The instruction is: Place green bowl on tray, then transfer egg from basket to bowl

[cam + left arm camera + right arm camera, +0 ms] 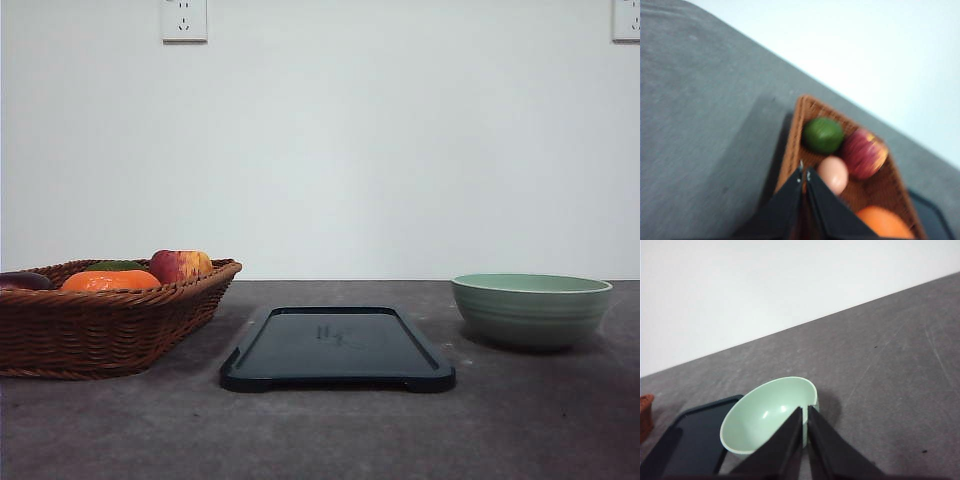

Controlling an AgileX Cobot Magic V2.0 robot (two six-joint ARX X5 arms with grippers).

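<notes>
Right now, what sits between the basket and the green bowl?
In the front view, the tray lies between the basket and the green bowl, touching neither, with nothing on it.

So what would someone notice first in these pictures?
Probably the basket on the table's left, piled with colourful fruit: an orange one, a red-yellow apple, a green one, plus an egg. Next, the black tray in the middle and the green bowl on the right.
</notes>
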